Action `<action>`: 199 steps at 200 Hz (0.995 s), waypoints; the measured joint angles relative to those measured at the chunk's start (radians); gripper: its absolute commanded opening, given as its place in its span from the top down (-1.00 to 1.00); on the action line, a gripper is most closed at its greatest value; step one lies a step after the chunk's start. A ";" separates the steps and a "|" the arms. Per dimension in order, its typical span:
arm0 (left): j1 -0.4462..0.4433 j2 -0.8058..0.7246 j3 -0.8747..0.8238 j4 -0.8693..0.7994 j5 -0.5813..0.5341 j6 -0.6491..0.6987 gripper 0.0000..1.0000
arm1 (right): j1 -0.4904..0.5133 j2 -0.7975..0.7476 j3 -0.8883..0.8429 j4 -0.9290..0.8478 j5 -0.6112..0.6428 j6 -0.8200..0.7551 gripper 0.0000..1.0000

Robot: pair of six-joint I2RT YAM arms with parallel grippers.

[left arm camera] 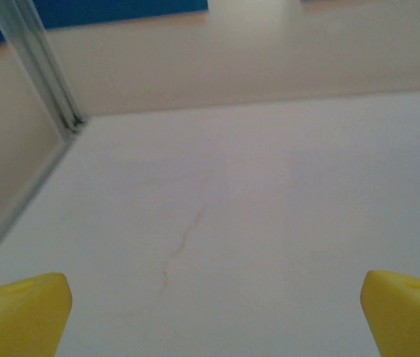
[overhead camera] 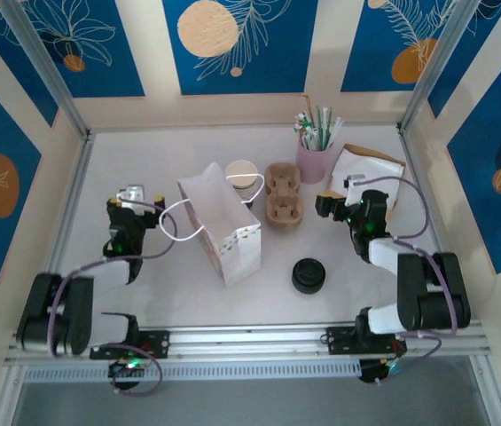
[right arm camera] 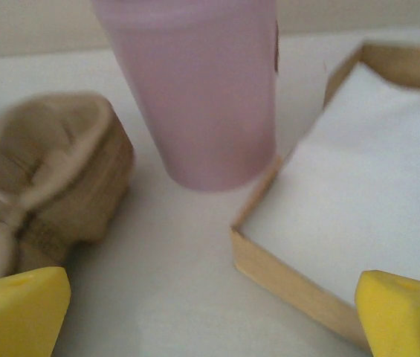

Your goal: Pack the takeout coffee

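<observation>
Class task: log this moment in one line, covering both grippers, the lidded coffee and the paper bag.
left gripper: open, empty | right gripper: open, empty | takeout coffee: untouched, not packed | paper bag: standing beside it

The coffee (overhead camera: 308, 275) is a small cup under a round black lid, reading as a black disc from above. It stands upright on the white surface (overhead camera: 144, 160), toward the near edge, right of the paper bag (overhead camera: 223, 226) and apart from it.
</observation>
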 measured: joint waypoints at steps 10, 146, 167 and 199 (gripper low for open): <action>-0.003 -0.082 0.015 -0.079 -0.021 -0.010 -1.00 | 0.010 -0.061 0.021 -0.046 0.003 0.000 -0.98; -0.008 -0.697 0.557 -1.110 0.225 -0.459 -1.00 | -0.043 -0.482 0.532 -1.009 -0.070 0.355 -0.98; -0.008 -0.681 0.588 -1.175 0.233 -0.526 -1.00 | -0.106 -0.471 0.533 -1.078 -0.166 0.393 -0.96; -0.008 -0.595 0.657 -1.273 0.261 -0.588 -1.00 | -0.090 -0.452 0.521 -1.130 -0.305 0.415 -0.93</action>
